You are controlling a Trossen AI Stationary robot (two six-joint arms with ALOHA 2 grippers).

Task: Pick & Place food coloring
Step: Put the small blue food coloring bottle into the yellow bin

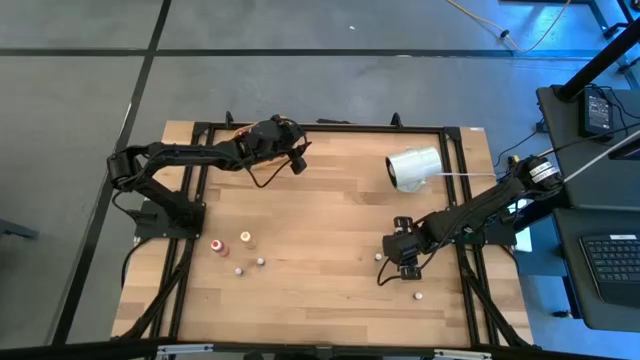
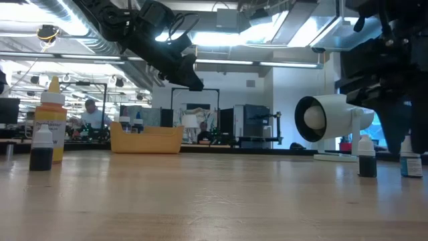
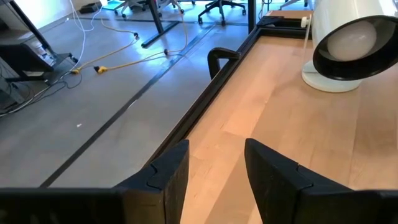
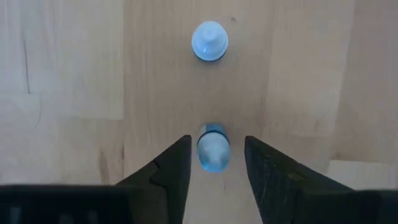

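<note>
Several tiny food coloring bottles stand upright on the wooden table. A red one [image 1: 218,246], an orange one [image 1: 246,238] and two smaller ones [image 1: 238,270] are at the near left. My right gripper [image 4: 216,140] points down at the near right [image 1: 405,262]. Its fingers are open on either side of a blue bottle with a pale cap [image 4: 213,149], with small gaps, touching nothing. A second pale-capped bottle [image 4: 209,40] stands just beyond. My left gripper [image 3: 216,146] hangs open and empty over the table's far part [image 1: 298,160].
A white desk lamp stands on its round base at the far right. One more bottle [image 1: 418,296] stands toward the near edge, below my right gripper. A black frame [image 1: 320,127] rims the table. A yellow-orange tray [image 2: 147,139] shows at the far side in the low view.
</note>
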